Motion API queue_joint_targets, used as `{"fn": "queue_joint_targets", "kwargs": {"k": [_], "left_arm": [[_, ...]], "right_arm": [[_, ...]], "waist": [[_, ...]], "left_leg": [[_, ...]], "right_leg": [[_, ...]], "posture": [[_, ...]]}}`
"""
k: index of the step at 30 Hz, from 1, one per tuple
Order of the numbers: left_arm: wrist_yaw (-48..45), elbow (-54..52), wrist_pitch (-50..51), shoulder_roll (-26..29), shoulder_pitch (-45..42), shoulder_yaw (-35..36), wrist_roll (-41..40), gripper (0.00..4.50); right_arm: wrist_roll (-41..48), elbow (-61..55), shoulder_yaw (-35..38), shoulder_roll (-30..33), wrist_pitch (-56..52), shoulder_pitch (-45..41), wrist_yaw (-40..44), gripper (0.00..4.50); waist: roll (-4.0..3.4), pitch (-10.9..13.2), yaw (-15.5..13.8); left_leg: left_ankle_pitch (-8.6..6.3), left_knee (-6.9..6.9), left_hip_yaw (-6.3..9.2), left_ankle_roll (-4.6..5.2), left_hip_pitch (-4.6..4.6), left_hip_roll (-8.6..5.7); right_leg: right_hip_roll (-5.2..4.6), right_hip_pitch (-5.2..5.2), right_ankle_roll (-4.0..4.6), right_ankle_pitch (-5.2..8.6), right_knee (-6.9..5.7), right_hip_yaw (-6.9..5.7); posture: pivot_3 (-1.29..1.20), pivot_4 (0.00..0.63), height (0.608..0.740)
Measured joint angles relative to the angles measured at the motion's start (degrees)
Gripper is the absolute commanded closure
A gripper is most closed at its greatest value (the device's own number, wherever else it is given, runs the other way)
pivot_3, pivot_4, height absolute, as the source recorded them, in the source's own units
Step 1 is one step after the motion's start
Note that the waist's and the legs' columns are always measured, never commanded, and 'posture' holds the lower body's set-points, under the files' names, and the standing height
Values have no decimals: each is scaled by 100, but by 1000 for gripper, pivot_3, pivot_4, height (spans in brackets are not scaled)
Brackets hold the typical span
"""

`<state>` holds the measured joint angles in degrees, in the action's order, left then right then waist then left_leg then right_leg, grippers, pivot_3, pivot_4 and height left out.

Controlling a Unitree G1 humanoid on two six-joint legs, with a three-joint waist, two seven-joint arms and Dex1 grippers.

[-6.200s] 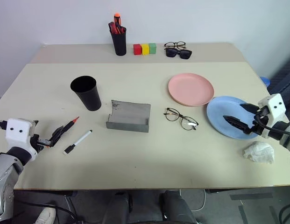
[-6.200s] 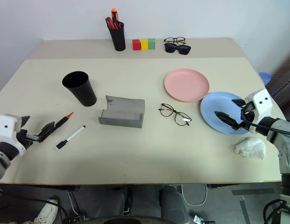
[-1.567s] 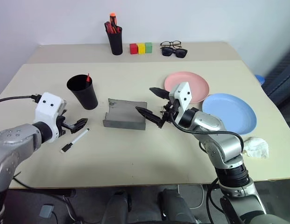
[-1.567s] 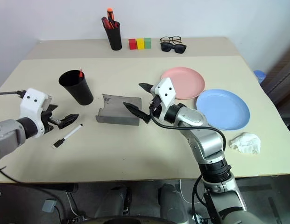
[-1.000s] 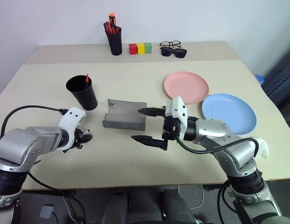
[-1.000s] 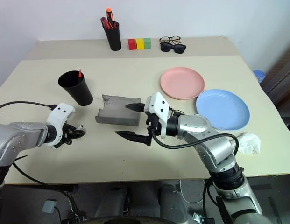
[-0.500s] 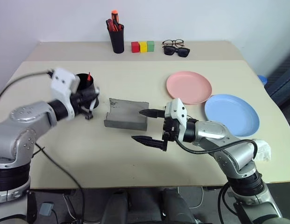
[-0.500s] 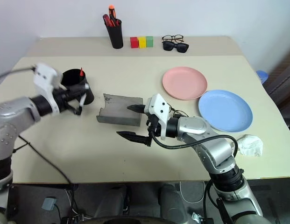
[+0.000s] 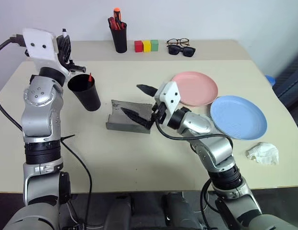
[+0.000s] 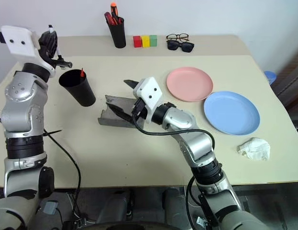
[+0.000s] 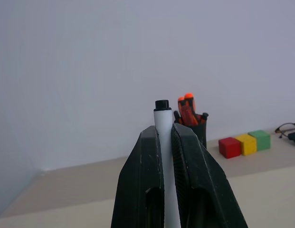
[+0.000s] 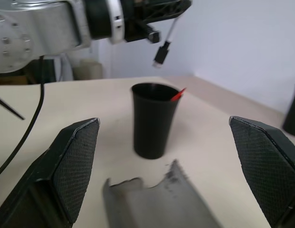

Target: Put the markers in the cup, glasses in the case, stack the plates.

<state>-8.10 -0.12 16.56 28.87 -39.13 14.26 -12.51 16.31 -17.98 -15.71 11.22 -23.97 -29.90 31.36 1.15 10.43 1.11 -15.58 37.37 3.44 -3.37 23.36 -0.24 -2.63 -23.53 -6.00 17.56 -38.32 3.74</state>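
My left gripper (image 9: 66, 44) is raised high, just left of and above the black cup (image 9: 85, 93). It is shut on the white-barrelled marker (image 11: 162, 116), whose black end points upward. The black marker stands inside the cup, its red tip (image 9: 89, 76) poking over the rim. The grey case (image 9: 131, 120) lies open at mid-table. My right gripper (image 9: 139, 102) hovers over it, open and empty. The pink plate (image 9: 196, 89) and blue plate (image 9: 240, 118) lie side by side to the right. The glasses are hidden.
At the back stand a black pen holder (image 9: 120, 39) with red-orange pens, three coloured blocks (image 9: 148, 46), and sunglasses with another pair of spectacles (image 9: 181, 48). A crumpled tissue (image 9: 262, 153) lies near the front right edge. A cable hangs from my left arm (image 12: 161, 53).
My left gripper closed on the white marker on the table and lifted it up beside the cup. My right gripper swung up over the case, staying open.
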Motion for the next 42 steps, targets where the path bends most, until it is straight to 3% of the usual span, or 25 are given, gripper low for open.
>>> {"fn": "queue_joint_targets", "kwargs": {"k": [9,13,17,19,24,26,30,37,42], "left_arm": [[-42,391,-557,-256,653,-19,197,4467],[-77,552,-816,-525,835,3,166,2880],[-206,573,-954,-592,933,45,69,792],[-112,573,-991,-591,919,49,123,21],[-319,454,-1006,-584,764,77,-165,21],[-904,-3,-782,-447,660,-10,-581,21],[-2426,-907,228,402,599,-765,-1195,21],[-4463,-929,1583,1732,674,-2744,-827,21],[-5028,49,1258,1647,371,-3426,-66,21]], "right_arm": [[-33,0,-83,-82,60,129,98,0],[-34,0,-83,-72,60,174,165,0],[-35,-3,-82,-40,60,192,205,0],[-34,-22,-81,-30,60,226,226,0],[-3,-101,-71,97,34,249,320,0],[121,-252,-46,281,-81,251,483,0],[437,-486,247,1137,-358,348,1061,0],[972,-785,752,2781,-1018,795,2093,0],[966,-774,1120,3138,-1038,1104,2105,0]], "waist": [[0,0,-5],[1,-1,-9],[1,-1,-3],[1,-1,-4],[2,-1,-16],[2,-1,-28],[1,-1,-3],[-5,1,70],[-2,2,93]], "left_leg": [[12,1,3,20,-2,-2],[14,1,4,20,-2,-2],[14,0,3,20,-2,-2],[14,0,3,20,-2,-2],[14,2,5,20,0,-2],[13,2,7,21,2,-2],[12,0,5,24,-8,-6],[14,-9,4,28,-19,-5],[22,-3,3,41,-10,-7]], "right_leg": [[0,6,-5,-12,-5,-2],[-1,7,-6,-14,-5,-3],[-1,6,-6,-14,-4,-3],[0,6,-6,-14,-5,-3],[-1,7,-6,-14,-4,-6],[-5,10,-6,-14,0,-8],[-4,27,-7,-15,10,-8],[20,33,-5,-13,9,-7],[15,33,-5,-14,8,-8]], "posture": [[0,150,740],[0,150,740],[0,150,740],[0,150,740],[0,150,740],[0,150,740],[0,150,740],[0,150,740],[0,150,740]]}}
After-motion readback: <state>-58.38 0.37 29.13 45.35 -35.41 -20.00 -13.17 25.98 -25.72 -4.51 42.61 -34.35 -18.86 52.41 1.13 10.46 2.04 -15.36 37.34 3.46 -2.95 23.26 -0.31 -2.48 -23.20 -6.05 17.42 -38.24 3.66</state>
